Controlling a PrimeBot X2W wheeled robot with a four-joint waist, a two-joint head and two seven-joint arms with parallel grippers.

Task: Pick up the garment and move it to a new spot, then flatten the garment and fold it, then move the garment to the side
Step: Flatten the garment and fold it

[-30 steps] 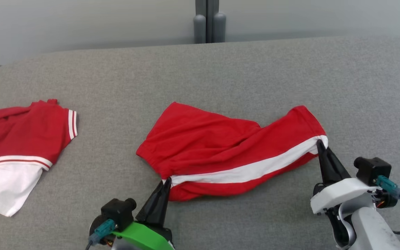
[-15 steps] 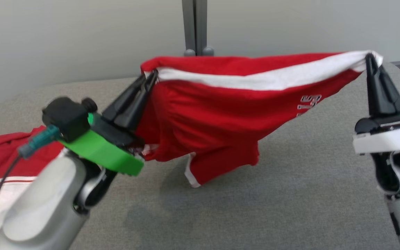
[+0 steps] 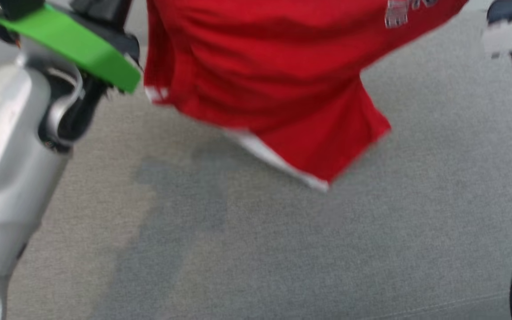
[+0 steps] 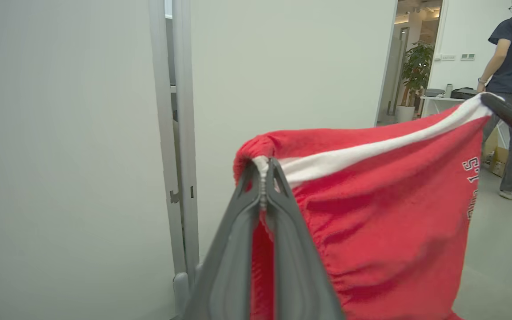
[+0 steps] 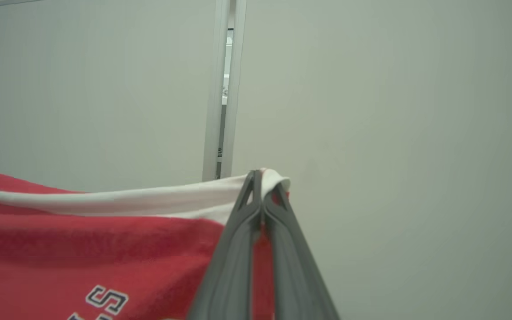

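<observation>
Item: red garment [image 3: 260,80], white stripe along its top edge.
Location: we hold it in the air, stretched between both arms. Its lower hem hangs over the grey padded surface [image 3: 282,258], apparently clear of it, though the head view is blurred.
Grip, left gripper [image 4: 262,168]: fingers pressed together on one end of the stripe.
Grip, right gripper [image 5: 259,180]: fingers pressed together on the other end.
Progress, as we judge it: pick-up done and the move to a new spot under way. Laying down, flattening, folding and moving aside all remain.
</observation>
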